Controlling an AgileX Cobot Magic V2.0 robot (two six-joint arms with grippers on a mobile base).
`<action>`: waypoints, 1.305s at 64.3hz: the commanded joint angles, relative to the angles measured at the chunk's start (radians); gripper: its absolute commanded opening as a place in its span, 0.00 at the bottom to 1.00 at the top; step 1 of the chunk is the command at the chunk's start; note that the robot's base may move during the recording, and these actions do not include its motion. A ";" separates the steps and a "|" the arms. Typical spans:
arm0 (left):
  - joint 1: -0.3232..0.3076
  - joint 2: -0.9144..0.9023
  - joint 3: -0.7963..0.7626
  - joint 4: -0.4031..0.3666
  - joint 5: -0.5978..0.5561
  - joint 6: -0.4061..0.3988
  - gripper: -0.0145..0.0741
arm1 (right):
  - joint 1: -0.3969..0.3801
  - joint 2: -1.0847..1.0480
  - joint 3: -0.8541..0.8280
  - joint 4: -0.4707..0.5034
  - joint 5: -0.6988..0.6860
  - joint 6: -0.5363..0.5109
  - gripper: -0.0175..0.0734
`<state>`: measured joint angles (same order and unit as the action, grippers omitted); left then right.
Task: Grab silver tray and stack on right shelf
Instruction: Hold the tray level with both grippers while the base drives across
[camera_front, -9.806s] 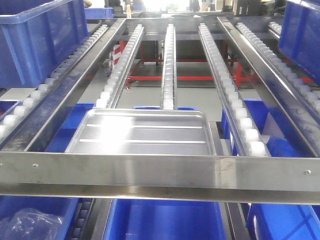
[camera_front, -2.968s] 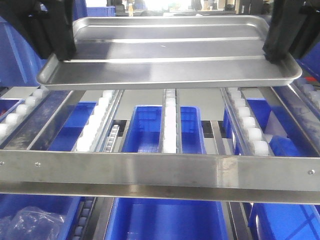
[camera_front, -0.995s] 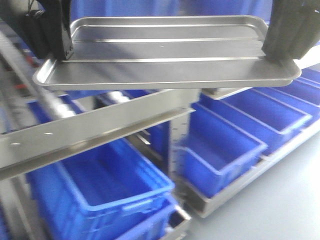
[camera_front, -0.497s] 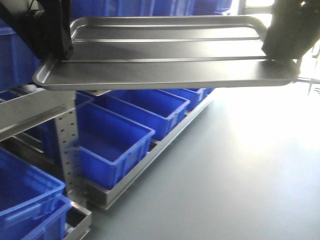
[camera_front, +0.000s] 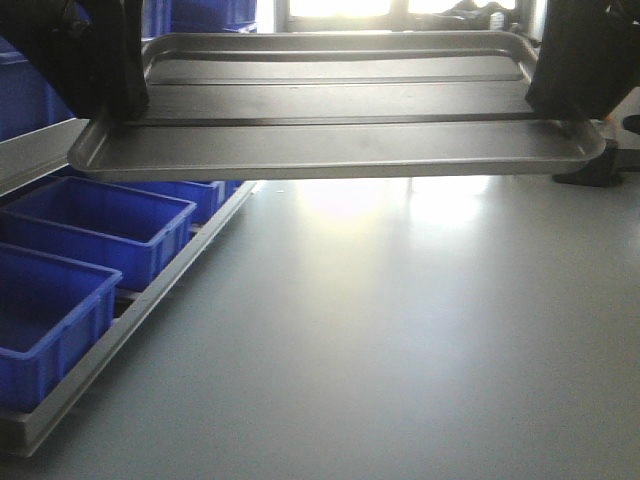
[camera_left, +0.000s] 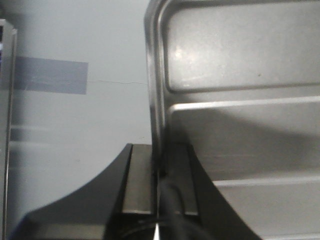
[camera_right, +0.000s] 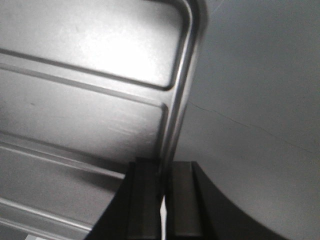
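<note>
At the left edge of the front view a grey steel beam (camera_front: 25, 150) is seen. Below it, a few blue bins (camera_front: 95, 215) are lined up on a low rack base (camera_front: 120, 330) in the lower left corner. In the upper left the left gripper (camera_front: 125, 108) is set on the left short rim of the silver tray (camera_front: 340, 135). In the left wrist view its jaws are seen clenched on that rim, one inside the tray and one outside.

The tray is held level in the air across the upper part of the frame, well above the grey floor (camera_front: 380, 340), with its two ridges running left to right. The middle and right of the frame under it are filled by open floor, and bright windows (camera_front: 330, 8) are seen behind it.

In the upper right the right gripper (camera_front: 562, 108) is set on the opposite short rim, and its jaws are likewise shown clenched on that rim in the right wrist view. A dark object (camera_front: 598, 172) is seen on the floor at the right edge.

Half a second earlier a perforated upright and a longer row of bins were seen under the tray's left half. These are now shifted towards the left edge. The tray's place in the frame and both grips are unchanged.
</note>
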<state>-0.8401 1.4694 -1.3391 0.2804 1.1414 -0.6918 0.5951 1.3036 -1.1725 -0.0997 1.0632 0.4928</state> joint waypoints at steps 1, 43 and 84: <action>-0.014 -0.037 -0.025 0.010 -0.018 0.030 0.05 | 0.001 -0.034 -0.032 -0.017 -0.072 -0.027 0.25; -0.014 -0.037 -0.025 0.008 -0.018 0.030 0.05 | 0.001 -0.034 -0.032 -0.017 -0.072 -0.027 0.25; -0.014 -0.037 -0.025 0.006 -0.018 0.030 0.05 | 0.001 -0.034 -0.032 -0.017 -0.072 -0.027 0.25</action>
<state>-0.8401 1.4694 -1.3391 0.2763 1.1414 -0.6918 0.5951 1.3036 -1.1725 -0.0997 1.0657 0.4928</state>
